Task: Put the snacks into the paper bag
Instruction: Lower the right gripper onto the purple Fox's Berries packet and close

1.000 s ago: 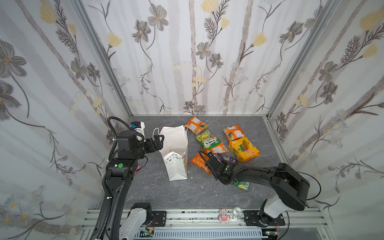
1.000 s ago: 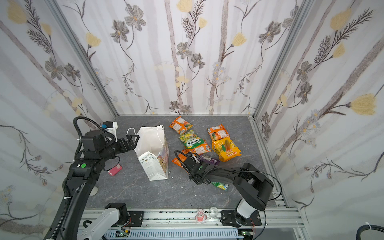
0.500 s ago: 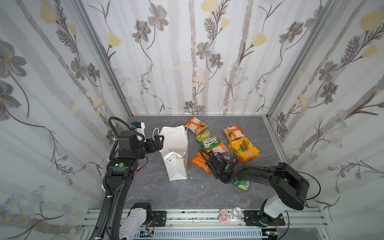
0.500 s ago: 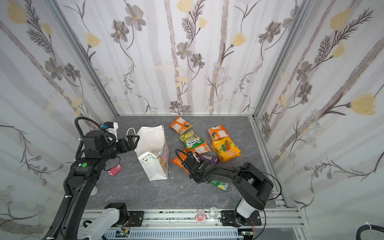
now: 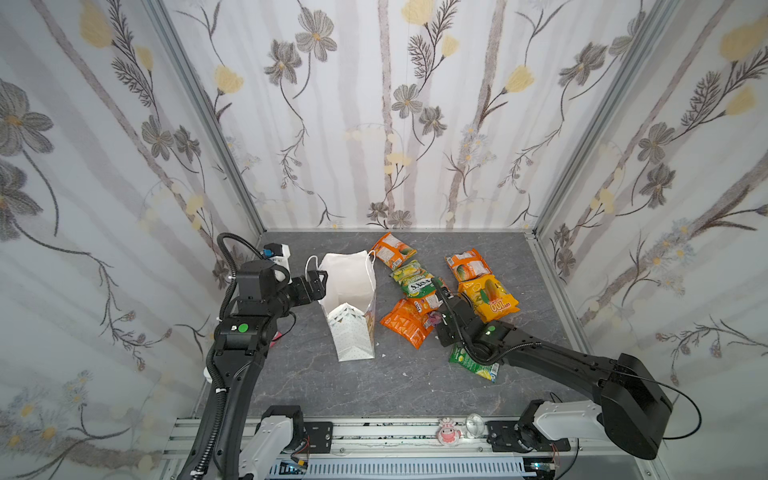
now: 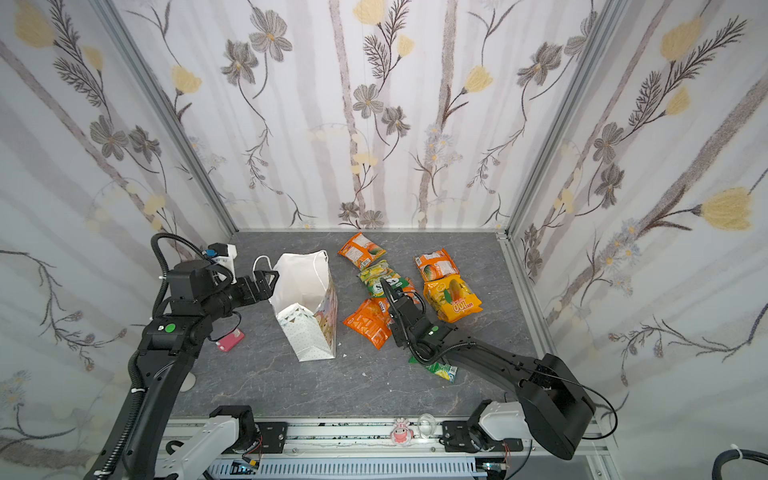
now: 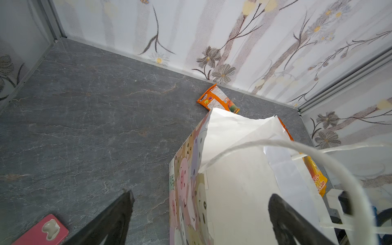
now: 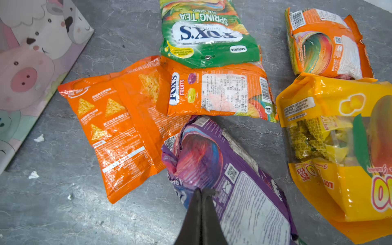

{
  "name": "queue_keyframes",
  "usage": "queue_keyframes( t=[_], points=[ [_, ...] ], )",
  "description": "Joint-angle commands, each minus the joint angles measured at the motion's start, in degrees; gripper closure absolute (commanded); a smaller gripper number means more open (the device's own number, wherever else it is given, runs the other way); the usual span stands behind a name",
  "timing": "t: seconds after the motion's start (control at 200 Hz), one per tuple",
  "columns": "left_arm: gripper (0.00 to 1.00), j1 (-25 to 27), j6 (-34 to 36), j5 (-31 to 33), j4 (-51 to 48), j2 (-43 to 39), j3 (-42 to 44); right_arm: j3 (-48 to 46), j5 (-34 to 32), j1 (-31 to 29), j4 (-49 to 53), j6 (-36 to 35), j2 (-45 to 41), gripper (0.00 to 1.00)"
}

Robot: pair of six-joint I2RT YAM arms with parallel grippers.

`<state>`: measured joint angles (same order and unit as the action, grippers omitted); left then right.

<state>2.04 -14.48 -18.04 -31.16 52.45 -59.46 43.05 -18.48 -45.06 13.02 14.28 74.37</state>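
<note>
The right gripper [image 8: 200, 192] was pressed shut on the edge of the purple packet [image 8: 212, 161], pinching the foil so that it bunched up off the table [image 5: 332, 386]. The left gripper [image 7: 201, 193] stood spread wide at the rim of the paper bag [image 5: 353, 336]. One finger was outside the printed side wall and one over the white inside, gripping nothing. The bag stood upright and open-mouthed, left of centre. One cord handle [image 7: 280, 142] arched across the left wrist view.

Between the held packet and the bag lay a large orange chip packet [image 5: 405, 322], near the bag's base but apart from it. An orange fruit-candy packet [image 8: 218, 93] overlapped its far corner and was itself overlapped by a green tea-candy packet [image 8: 207, 36]. A yellow packet [image 5: 490, 297] lay just beside the right gripper, with a torn orange packet [image 5: 467, 266] touching its far edge. Another orange packet [image 5: 392, 250] lay by the back wall. A second green packet [image 5: 471, 361] lay partly under the right arm. All visible packets lay on the table, outside the bag.

A flat pink object [image 6: 230, 338] lay beside the left arm. A white block [image 5: 276, 251] sat in the back left corner. Small white scraps [image 8: 34, 175] lay near the bag's base.

The table was grey with a stone-vein pattern. Walls [image 5: 374, 124] papered with grey and yellow flowers enclosed it on three sides, joined by aluminium posts [image 5: 210, 120].
</note>
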Motion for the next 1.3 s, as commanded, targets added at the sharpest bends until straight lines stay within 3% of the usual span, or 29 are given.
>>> queue_keyframes(
  t=[0.0,0.425,0.749,0.874,0.954,1.009,1.034,1.084,1.174,1.294],
  points=[
    [0.0,-0.02,0.96,0.37,1.14,-0.21,-0.47,-1.56,2.26,1.01,-2.08,0.04,-1.81,1.0],
    [0.0,-0.03,1.88,-0.48,0.79,-0.39,-0.28,-1.19,5.43,4.25,-3.49,-0.63,-5.08,1.0],
    [0.0,-0.02,3.89,-1.0,-4.67,4.8,-5.84,1.63,10.92,6.47,-4.6,-2.1,-8.42,1.0],
    [0.0,0.0,4.12,-1.3,-5.82,6.34,-7.77,3.87,12.86,6.9,0.5,-5.02,-7.56,1.0],
    [0.0,0.01,2.56,-2.38,-4.37,6.61,-7.64,6.38,8.37,7.58,6.84,-4.74,-6.55,1.0],
    [0.0,-0.02,1.2,-3.09,-3.46,6.69,-7.84,7.12,7.31,8.75,9.8,-3.12,-6.63,0.78],
    [0.0,-0.02,0.87,-3.22,-3.27,6.63,-8.06,7.25,8.54,9.94,11.15,-2.27,-7.0,0.63],
    [0.0,0.01,0.67,-3.56,-3.21,6.29,-8.48,6.95,9.84,11.57,13.19,-0.11,-8.13,0.5],
    [0.0,0.05,1.22,-2.93,-4.14,5.41,-9.01,4.12,12.01,13.34,14.14,3.47,-11.65,0.42],
    [0.0,-0.02,3.73,-2.62,-8.15,6.15,-10.1,-2.55,15.24,13.85,13.45,9.73,-15.31,0.4]
  ],
)
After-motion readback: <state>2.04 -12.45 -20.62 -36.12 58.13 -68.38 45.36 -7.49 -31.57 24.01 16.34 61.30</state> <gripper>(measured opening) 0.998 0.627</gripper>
